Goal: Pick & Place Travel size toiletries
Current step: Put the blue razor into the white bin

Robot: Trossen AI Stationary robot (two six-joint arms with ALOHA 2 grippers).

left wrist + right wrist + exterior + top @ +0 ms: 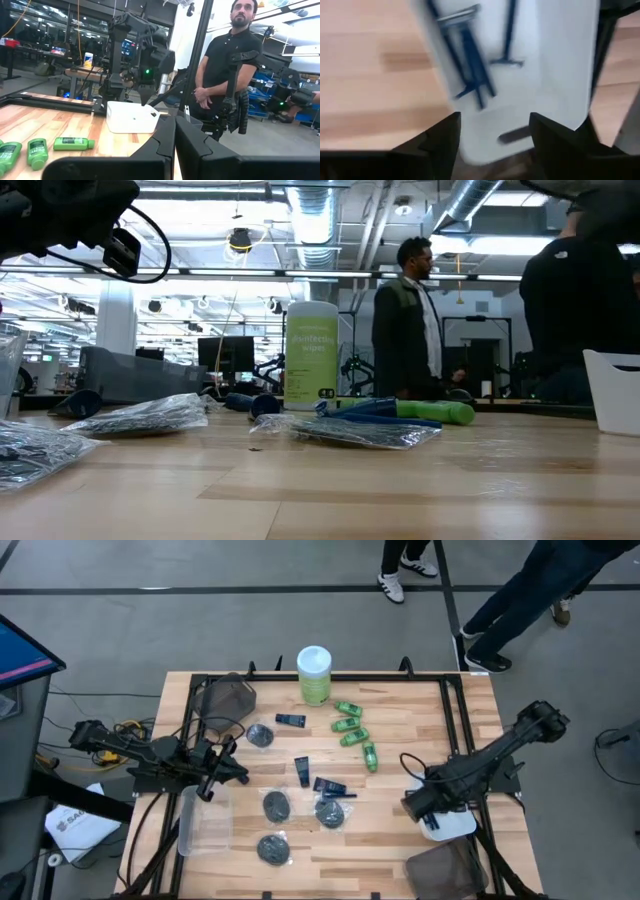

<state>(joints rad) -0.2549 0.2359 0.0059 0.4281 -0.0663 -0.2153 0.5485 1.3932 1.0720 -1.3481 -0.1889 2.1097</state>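
The right gripper (pixel 492 132) hung open and empty right over the white bin (pixel 555 60). Thin blue razors (pixel 470 60) lay inside that bin. The left gripper (pixel 212 778) was shut, holding nothing, above the clear tray (pixel 200 820). Green bottles (pixel 355 732), navy tubes (pixel 302 770) and black discs (pixel 275 805) lay on the table (pixel 400 840) between the arms.

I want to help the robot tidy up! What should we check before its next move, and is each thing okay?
1. Right pincer over the white bin: ok.
2. Right pincer open and empty: ok.
3. Blue razors lying inside the bin: ok.
4. Green bottles still waiting on the table: ok, uncovered.
5. Left pincer shut and away from the bottles: ok.
6. People beside the table: not ok, a person stands close.
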